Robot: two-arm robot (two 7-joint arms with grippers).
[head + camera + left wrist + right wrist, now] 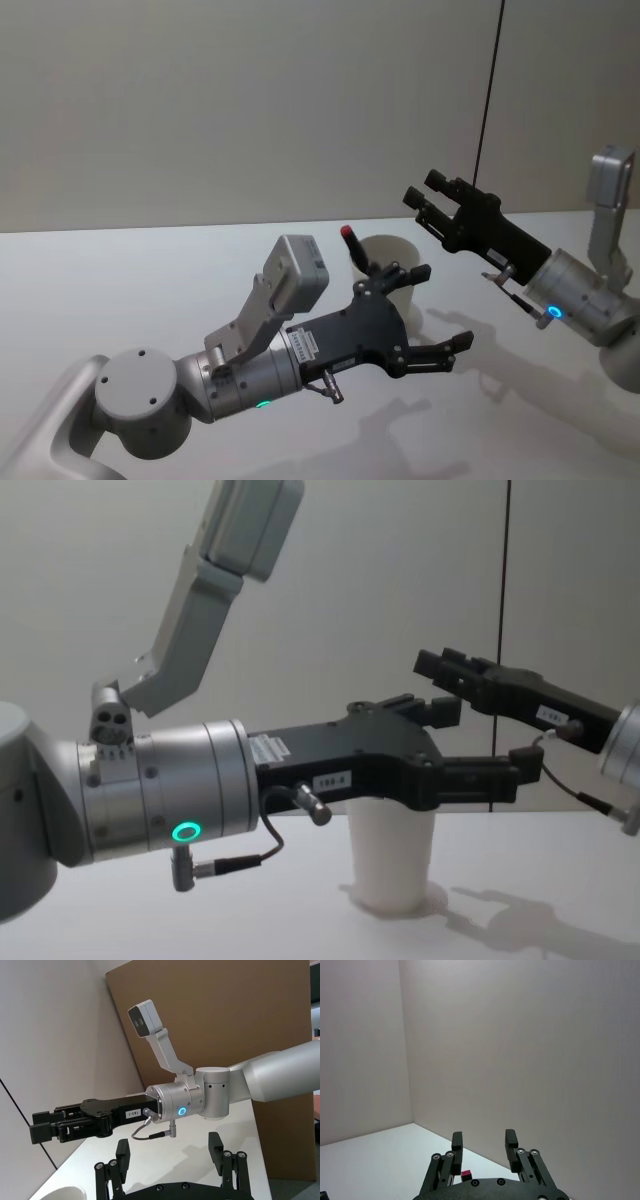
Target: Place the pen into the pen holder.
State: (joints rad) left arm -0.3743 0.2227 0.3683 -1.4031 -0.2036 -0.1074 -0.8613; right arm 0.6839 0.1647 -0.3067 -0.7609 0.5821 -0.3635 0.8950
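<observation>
1. Pen (354, 249) stands tilted inside pen holder (392, 262), red cap poking above the rim; holder upright on white tabletop (120, 290).
2. Left gripper (440, 312) just in front of holder, jaws apart, empty.
3. Right gripper (425, 197) raised beside holder, jaws apart, empty.

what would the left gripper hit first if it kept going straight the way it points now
Probably the right arm's wrist: the open left gripper points right, passing in front of the pen holder and on towards the wrist just behind the right gripper. Its path looks blocked, though depth is uncertain.
</observation>
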